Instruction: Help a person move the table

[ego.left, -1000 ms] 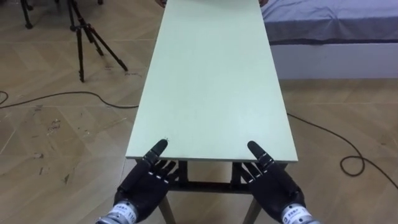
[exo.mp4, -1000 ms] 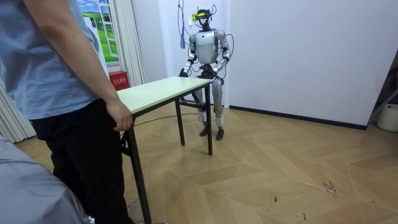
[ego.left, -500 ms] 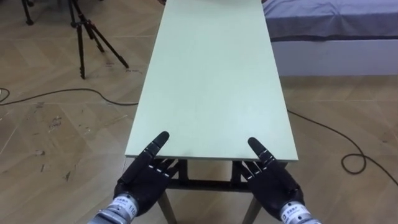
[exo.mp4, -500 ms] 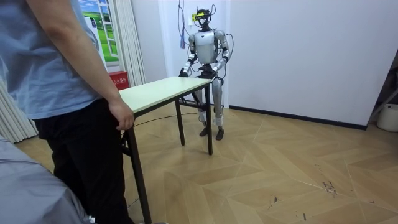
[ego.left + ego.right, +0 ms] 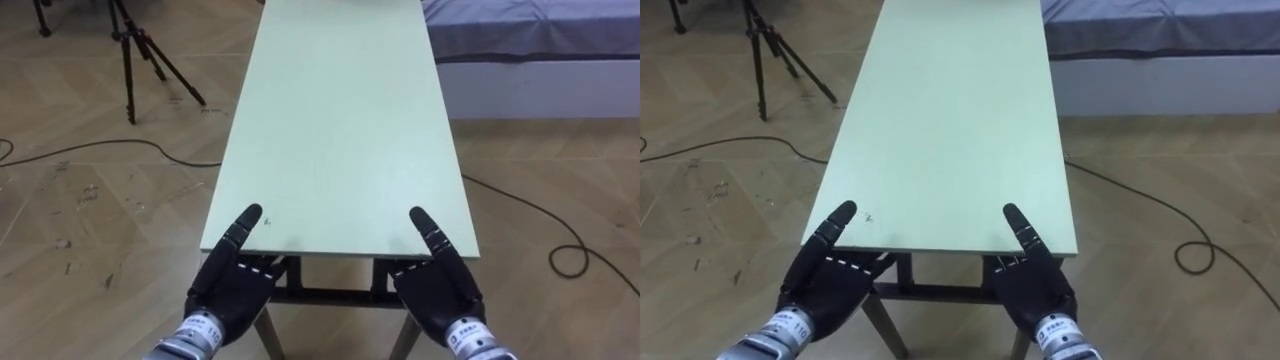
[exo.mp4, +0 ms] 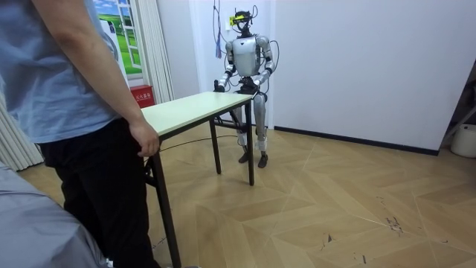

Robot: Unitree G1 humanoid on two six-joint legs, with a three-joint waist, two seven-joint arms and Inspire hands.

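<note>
Both thumbs have crept outward along the near edge: in the left eye view, left robot hand (image 5: 232, 288) and right robot hand (image 5: 440, 292) straddle the worktop's edge, still open, thumbs on top, fingers tucked beneath (not yet a grip); in the room view a person's hand (image 6: 143, 138) holds the opposite end; the right eye view agrees.

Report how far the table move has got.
Done: the left robot hand and right robot hand are at the table's near edge, and the person's hand is at the far end. In hand: getting ready to take hold. Left: gripping, lifting and carrying; the legs look grounded in the room view.
</note>
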